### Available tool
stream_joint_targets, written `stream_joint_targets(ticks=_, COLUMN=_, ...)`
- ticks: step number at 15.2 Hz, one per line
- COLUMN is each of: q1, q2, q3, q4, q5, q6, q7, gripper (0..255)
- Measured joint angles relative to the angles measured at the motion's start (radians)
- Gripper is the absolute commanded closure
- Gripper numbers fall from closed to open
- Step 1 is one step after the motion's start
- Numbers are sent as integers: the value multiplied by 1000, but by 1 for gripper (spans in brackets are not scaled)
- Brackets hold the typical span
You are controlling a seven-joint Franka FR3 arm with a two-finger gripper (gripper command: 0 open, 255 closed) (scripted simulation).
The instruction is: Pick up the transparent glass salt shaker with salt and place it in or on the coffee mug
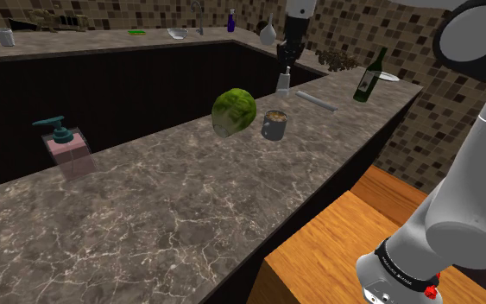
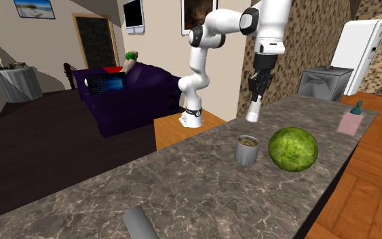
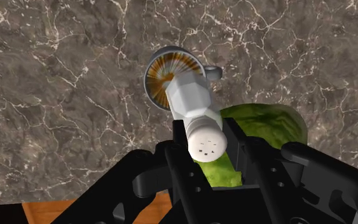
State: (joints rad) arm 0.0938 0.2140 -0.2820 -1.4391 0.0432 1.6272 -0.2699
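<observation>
Note gripper (image 3: pixel 207 149) clamped on salt shaker (image 3: pixel 188 97), held above counter (image 1: pixel 146 216), long axis vertical, base down. Find coffee mug (image 3: pixel 151 77) almost directly below, just beside green cabbage (image 3: pixel 266 124). Lower straight; expect small shift toward mug centre.

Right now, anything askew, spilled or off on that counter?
Nothing spilled or damaged. The mug stands upright beside the green leafy head, and the gripper holds the salt shaker in the air. Only a grey cylinder lies flat on the counter.
</observation>
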Motion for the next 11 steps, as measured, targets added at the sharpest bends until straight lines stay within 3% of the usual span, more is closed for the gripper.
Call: stream_joint_targets(ticks=11, q1=7, q2=-13, q3=3, q4=-165, q5=-3, q6=153, q7=3, gripper=255)
